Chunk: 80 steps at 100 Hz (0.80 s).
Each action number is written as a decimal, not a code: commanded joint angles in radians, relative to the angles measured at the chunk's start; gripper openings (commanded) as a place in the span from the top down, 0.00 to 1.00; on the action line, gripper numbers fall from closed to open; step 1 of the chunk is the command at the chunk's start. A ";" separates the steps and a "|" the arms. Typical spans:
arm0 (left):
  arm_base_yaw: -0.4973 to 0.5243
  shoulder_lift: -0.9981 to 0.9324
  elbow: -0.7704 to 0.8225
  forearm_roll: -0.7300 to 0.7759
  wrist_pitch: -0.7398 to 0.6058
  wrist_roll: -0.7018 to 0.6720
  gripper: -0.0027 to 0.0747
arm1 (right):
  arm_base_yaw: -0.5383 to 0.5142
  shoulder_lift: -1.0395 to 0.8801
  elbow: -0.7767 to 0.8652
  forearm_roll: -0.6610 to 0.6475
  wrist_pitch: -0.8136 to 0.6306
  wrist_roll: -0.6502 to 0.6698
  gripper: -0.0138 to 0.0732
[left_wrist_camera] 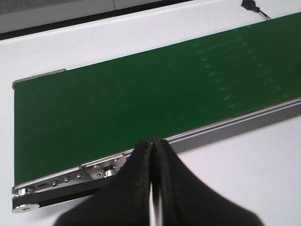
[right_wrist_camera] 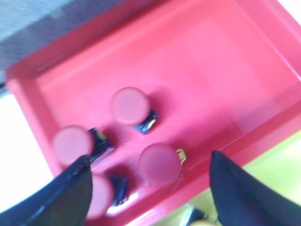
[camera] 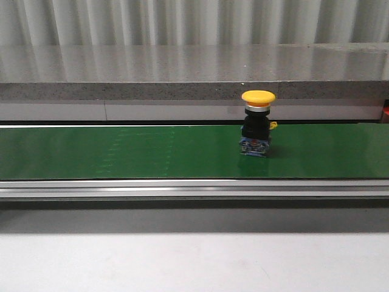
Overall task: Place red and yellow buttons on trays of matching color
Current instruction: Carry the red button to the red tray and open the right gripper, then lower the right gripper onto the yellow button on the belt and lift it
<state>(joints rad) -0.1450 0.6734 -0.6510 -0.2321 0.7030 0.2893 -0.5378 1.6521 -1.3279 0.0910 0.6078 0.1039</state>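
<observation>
A yellow button (camera: pixel 258 122) with a black and blue body stands upright on the green conveyor belt (camera: pixel 121 152), right of centre in the front view. Neither gripper shows in that view. My left gripper (left_wrist_camera: pixel 152 143) is shut with nothing in it, hovering over the near rail at the belt's end (left_wrist_camera: pixel 70 176). My right gripper (right_wrist_camera: pixel 148 162) hangs open above the red tray (right_wrist_camera: pixel 211 61), which holds several red buttons; one red button (right_wrist_camera: pixel 159 163) lies between the fingers, untouched. A strip of the yellow tray (right_wrist_camera: pixel 277 172) shows beside the red tray.
A grey stone ledge (camera: pixel 182 70) runs behind the belt. White tabletop (camera: pixel 182 261) lies in front of the conveyor rail (camera: pixel 182 187). A black cable (left_wrist_camera: pixel 254 7) lies past the belt in the left wrist view.
</observation>
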 commanded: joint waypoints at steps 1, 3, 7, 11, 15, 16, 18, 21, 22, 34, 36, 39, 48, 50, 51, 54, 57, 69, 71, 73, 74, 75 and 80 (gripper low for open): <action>-0.006 -0.001 -0.027 -0.020 -0.062 -0.002 0.99 | 0.018 -0.117 0.013 0.003 -0.049 -0.006 0.24; -0.006 -0.001 -0.027 -0.020 -0.062 -0.002 0.99 | 0.023 -0.133 0.023 0.003 -0.046 -0.006 0.24; -0.006 -0.001 -0.027 -0.020 -0.062 -0.002 0.99 | 0.031 -0.166 0.041 0.003 -0.041 -0.006 0.24; -0.006 -0.001 -0.027 -0.020 -0.062 -0.002 0.99 | 0.044 -0.198 0.056 0.003 -0.036 -0.006 0.24; -0.006 -0.001 -0.027 -0.020 -0.062 -0.002 0.99 | 0.058 -0.223 0.072 0.003 -0.030 -0.006 0.24; -0.006 -0.001 -0.027 -0.020 -0.062 -0.002 0.99 | 0.061 -0.232 0.077 0.003 -0.026 -0.006 0.24; -0.006 -0.001 -0.027 -0.020 -0.062 -0.002 0.99 | 0.069 -0.247 0.082 0.003 -0.023 -0.006 0.24; -0.006 -0.001 -0.027 -0.020 -0.062 -0.002 0.99 | 0.080 -0.266 0.094 0.003 -0.014 -0.006 0.24; -0.006 -0.001 -0.027 -0.020 -0.062 -0.002 0.99 | 0.087 -0.270 0.096 0.003 -0.012 -0.006 0.24; -0.006 -0.001 -0.027 -0.020 -0.062 -0.002 0.99 | 0.156 -0.340 0.128 0.003 0.030 -0.006 0.24; -0.006 -0.001 -0.027 -0.020 -0.062 -0.002 0.99 | 0.172 -0.346 0.131 0.003 0.039 -0.006 0.24; -0.006 -0.001 -0.027 -0.020 -0.062 -0.002 0.99 | 0.195 -0.359 0.132 0.003 0.056 -0.006 0.24; -0.006 -0.001 -0.027 -0.020 -0.062 -0.002 0.99 | 0.281 -0.382 0.132 0.003 0.100 -0.006 0.24; -0.006 -0.001 -0.027 -0.020 -0.062 -0.002 0.99 | 0.303 -0.385 0.132 0.003 0.108 -0.006 0.24; -0.006 -0.001 -0.027 -0.020 -0.062 -0.002 0.99 | 0.310 -0.387 0.132 0.003 0.112 -0.006 0.24; -0.006 -0.001 -0.027 -0.020 -0.062 -0.002 0.99 | 0.338 -0.390 0.132 0.003 0.120 -0.006 0.24; -0.006 -0.001 -0.027 -0.020 -0.062 -0.002 0.99 | 0.375 -0.392 0.132 0.003 0.127 -0.006 0.24; -0.006 -0.001 -0.027 -0.020 -0.062 -0.002 0.99 | 0.482 -0.393 0.132 0.004 0.157 -0.006 0.24; -0.006 -0.001 -0.027 -0.020 -0.062 -0.002 0.99 | 0.499 -0.393 0.132 0.008 0.161 -0.006 0.24; -0.006 -0.001 -0.027 -0.020 -0.062 -0.002 0.99 | 0.514 -0.393 0.132 0.012 0.165 -0.006 0.24; -0.006 -0.001 -0.027 -0.020 -0.062 -0.002 0.99 | 0.519 -0.393 0.132 0.015 0.165 -0.006 0.24; -0.006 -0.001 -0.027 -0.020 -0.062 -0.002 0.99 | 0.524 -0.393 0.132 0.017 0.167 -0.006 0.24; -0.006 -0.001 -0.027 -0.020 -0.062 -0.002 0.99 | 0.564 -0.392 0.130 0.031 0.173 -0.006 0.23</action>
<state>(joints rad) -0.1450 0.6734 -0.6510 -0.2321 0.7030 0.2893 -0.0264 1.2922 -1.1717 0.1005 0.8058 0.1039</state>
